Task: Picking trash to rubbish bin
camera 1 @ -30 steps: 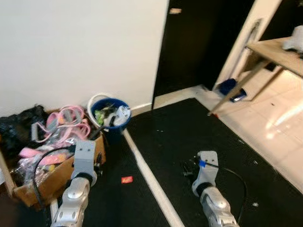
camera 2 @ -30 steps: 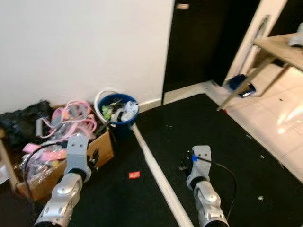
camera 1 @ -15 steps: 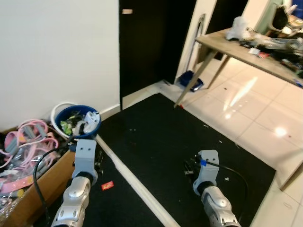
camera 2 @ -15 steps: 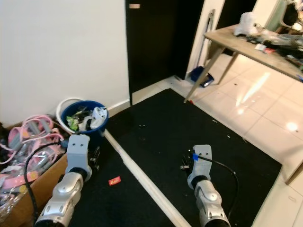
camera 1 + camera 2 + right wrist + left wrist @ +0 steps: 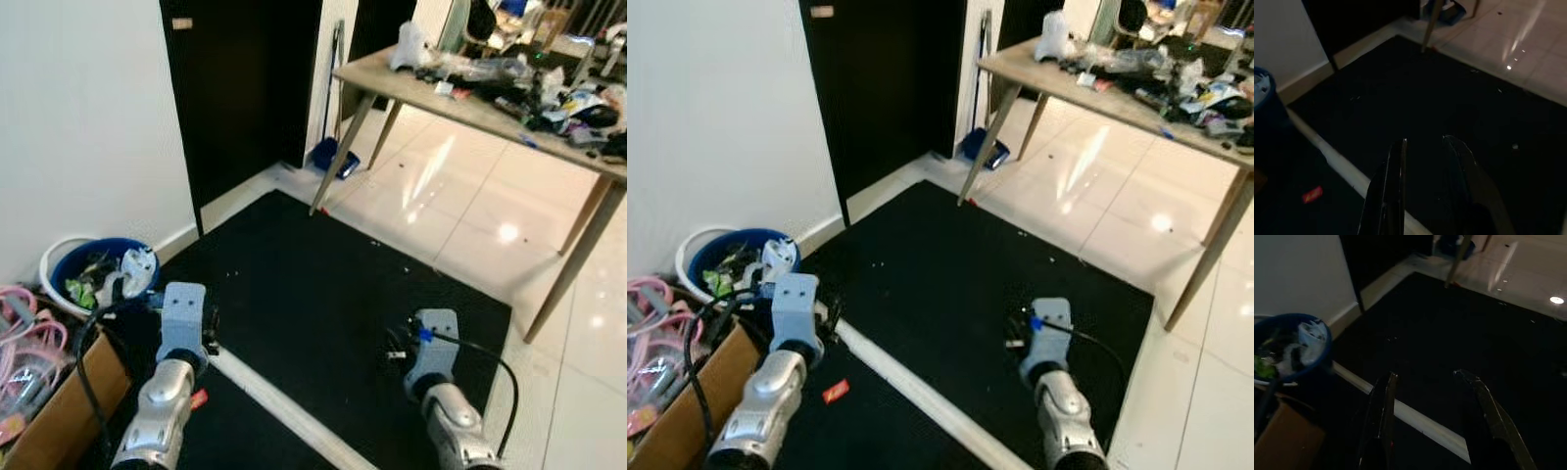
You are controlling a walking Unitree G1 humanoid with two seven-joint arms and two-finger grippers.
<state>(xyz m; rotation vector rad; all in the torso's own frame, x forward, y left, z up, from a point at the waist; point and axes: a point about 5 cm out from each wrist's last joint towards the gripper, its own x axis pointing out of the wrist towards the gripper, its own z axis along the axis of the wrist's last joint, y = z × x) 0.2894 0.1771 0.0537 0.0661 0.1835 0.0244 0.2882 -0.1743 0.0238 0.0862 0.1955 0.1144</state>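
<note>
A blue rubbish bin (image 5: 95,279) full of crumpled paper and green scraps stands against the white wall at the left; it also shows as the bin (image 5: 1288,345) in the left wrist view. A small red scrap of trash (image 5: 835,391) lies on the black mat beside my left arm, and appears as the red scrap (image 5: 1312,194) in the right wrist view. My left gripper (image 5: 1430,379) hangs open over the mat near a white strip (image 5: 1415,418). My right gripper (image 5: 1424,142) is open over the mat, empty.
A cardboard box (image 5: 54,416) with pink cords sits at the far left. A wooden table (image 5: 470,93) cluttered with items stands on the glossy tiled floor (image 5: 549,294) at the right. A dark doorway (image 5: 245,78) and a blue dustpan (image 5: 335,157) lie ahead.
The camera has swung to the right: bin and box slid to the left edge, and the table and tiled floor came into view. Both arms have swung with it.
</note>
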